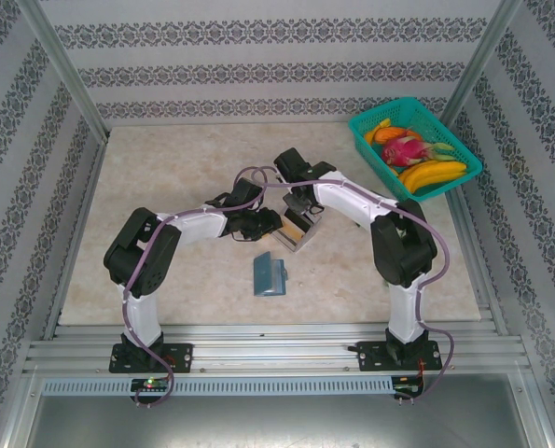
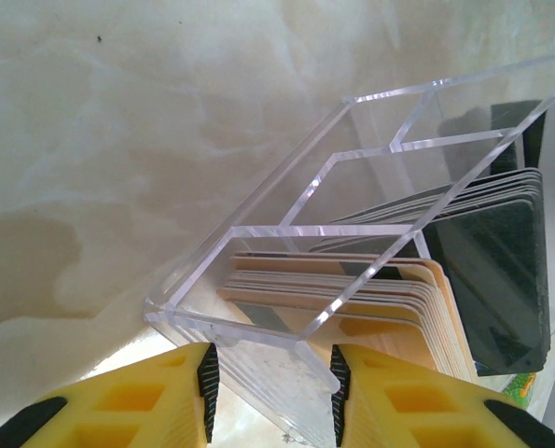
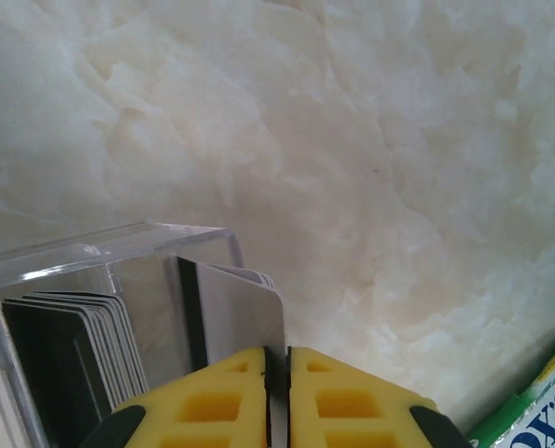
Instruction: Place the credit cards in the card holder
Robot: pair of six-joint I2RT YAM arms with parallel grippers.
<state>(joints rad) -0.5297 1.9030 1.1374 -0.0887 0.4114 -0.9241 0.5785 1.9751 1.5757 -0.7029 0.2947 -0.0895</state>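
Two pincers, both working at the middle of the table (image 1: 165,168).

- Left pincer (image 2: 272,385): partly open, its yellow fingers on either side of one end of the clear tray (image 2: 314,230). The black pads press against the tray's walls, grasping it.
- Right pincer (image 3: 277,366): almost fully closed, pinching one silver-grey card (image 3: 244,317) by its edge. The card has a dark stripe and stands upright at the tray's end wall. Whether it is inside or just outside the tray cannot be told.
- Credit cards (image 2: 417,308): stacked on edge in the tray's compartments, a tan batch beside a black batch (image 2: 496,280).
- Card holder (image 1: 270,276): teal, lying on the table just in front of the tray, apart from both pincers.
- Snack packet (image 3: 538,401): green, near the right pincer.
- Basket (image 1: 473,161): green, in the far right corner, holding fruit (image 1: 431,173).
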